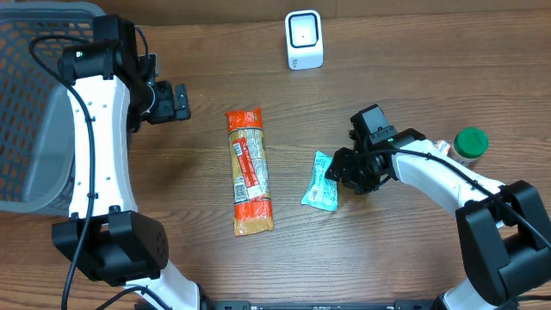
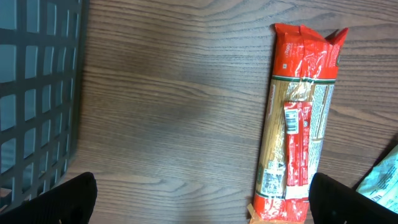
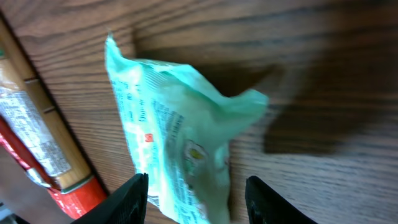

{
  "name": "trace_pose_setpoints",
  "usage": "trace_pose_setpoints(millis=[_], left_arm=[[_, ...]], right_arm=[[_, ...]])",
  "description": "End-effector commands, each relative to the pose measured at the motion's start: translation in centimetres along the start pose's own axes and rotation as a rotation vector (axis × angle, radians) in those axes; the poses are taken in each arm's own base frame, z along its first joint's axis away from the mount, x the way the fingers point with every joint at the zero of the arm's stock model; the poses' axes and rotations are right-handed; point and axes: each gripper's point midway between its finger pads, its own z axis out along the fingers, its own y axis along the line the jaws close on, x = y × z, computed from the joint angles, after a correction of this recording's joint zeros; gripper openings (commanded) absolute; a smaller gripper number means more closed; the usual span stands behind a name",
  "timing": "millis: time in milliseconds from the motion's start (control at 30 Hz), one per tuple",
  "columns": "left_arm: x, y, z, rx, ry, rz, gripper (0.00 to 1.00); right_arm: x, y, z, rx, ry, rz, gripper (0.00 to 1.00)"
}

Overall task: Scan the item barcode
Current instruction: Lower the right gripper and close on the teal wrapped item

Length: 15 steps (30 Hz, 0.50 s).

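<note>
A teal packet (image 1: pixel 320 182) lies on the wooden table right of centre. My right gripper (image 1: pixel 343 175) is low over its right edge. In the right wrist view the packet (image 3: pixel 168 118) runs down between the two fingers of the right gripper (image 3: pixel 196 199), which stands open; the left finger is close to the packet and a gap shows on the right side. A long red and tan pasta pack (image 1: pixel 249 170) lies at the centre. The white scanner (image 1: pixel 304 40) stands at the back. My left gripper (image 1: pixel 176 102) hangs wide open, left of the pack (image 2: pixel 298 124), holding nothing.
A dark mesh basket (image 1: pixel 34 103) fills the far left; its wall (image 2: pixel 37 93) shows in the left wrist view. A green-capped bottle (image 1: pixel 469 145) stands at the right, behind my right arm. The pasta pack's end (image 3: pixel 37 137) lies just left of the teal packet.
</note>
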Motion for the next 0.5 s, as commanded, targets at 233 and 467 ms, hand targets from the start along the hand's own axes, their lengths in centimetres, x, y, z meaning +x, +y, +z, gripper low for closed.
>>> trace_pose_setpoints(millis=[233, 467], left_arm=[[-0.3, -0.2, -1.4, 0.009, -0.044, 0.018, 1.00], [-0.3, -0.2, -1.4, 0.009, -0.043, 0.018, 1.00]], right_arm=[[0.2, 0.2, 0.7, 0.030, -0.024, -0.023, 0.53], [0.2, 0.6, 1.5, 0.074, -0.074, -0.007, 0.52]])
